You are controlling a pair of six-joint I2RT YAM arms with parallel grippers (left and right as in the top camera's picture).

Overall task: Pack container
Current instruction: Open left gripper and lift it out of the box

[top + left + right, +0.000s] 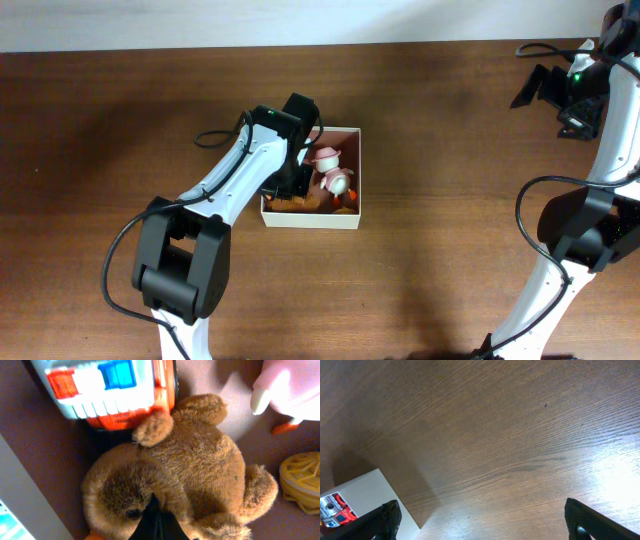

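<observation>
The container (352, 218), a shallow cream-walled box, sits mid-table. Its pinkish-brown floor (220, 382) shows in the left wrist view. My left gripper (297, 172) reaches down into it. In the left wrist view its fingers (156, 519) are pressed together on a brown teddy bear (195, 465) that lies in the box. A white, red and blue toy vehicle (105, 390), a pink toy figure (328, 162) and a yellow ribbed toy (302, 480) lie beside the bear. My right gripper (552, 95) is open and empty, held above the far right of the table.
The dark wooden table (460, 250) surrounds the box. In the right wrist view (487, 525) the fingers are wide apart over bare wood, with the box's cream wall (367, 492) at the lower left. Cables hang from both arms.
</observation>
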